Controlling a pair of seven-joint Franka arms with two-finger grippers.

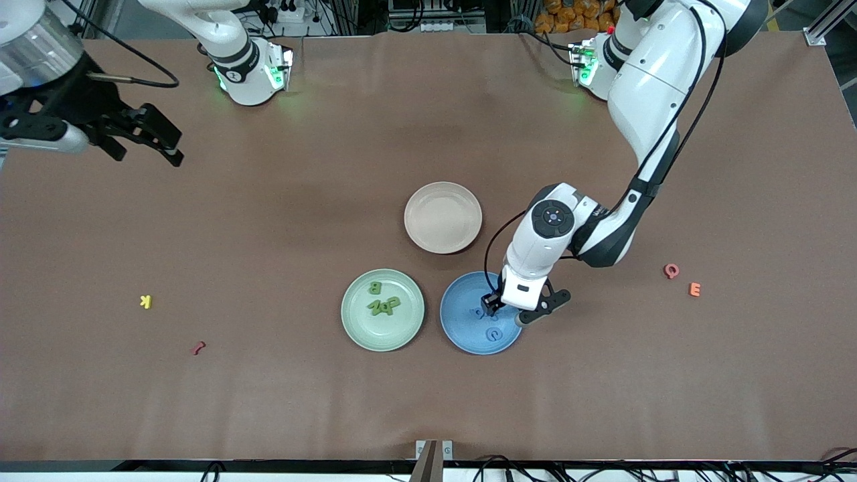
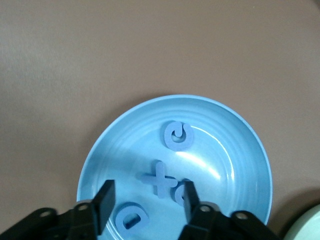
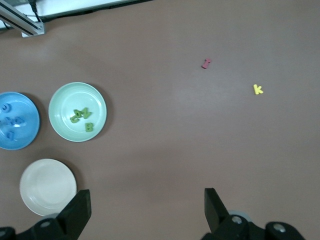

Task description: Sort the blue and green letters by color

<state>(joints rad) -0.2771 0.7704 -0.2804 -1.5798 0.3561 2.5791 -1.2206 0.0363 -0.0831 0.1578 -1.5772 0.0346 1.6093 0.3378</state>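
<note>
Front view: left gripper [image 1: 493, 305] is seen low over blue plate [image 1: 462, 335], fingers [image 2: 106, 200] parted, nothing held between them. Four blue letters [image 2: 161, 179] are laid in blue plate. Green letters [image 1: 383, 302] are piled in green plate [image 1: 358, 328], just beside blue plate, toward right arm's end. Beige plate [image 1: 442, 217] is set farther from camera. Right gripper [image 1: 144, 137] is kept waiting in air over table [image 1: 268, 402] edge, fingers wide apart, nothing held. Yellow K [image 1: 145, 302], red piece [image 1: 198, 347], pink Q [image 1: 671, 270], orange E [image 1: 695, 289] are left on table.
</note>
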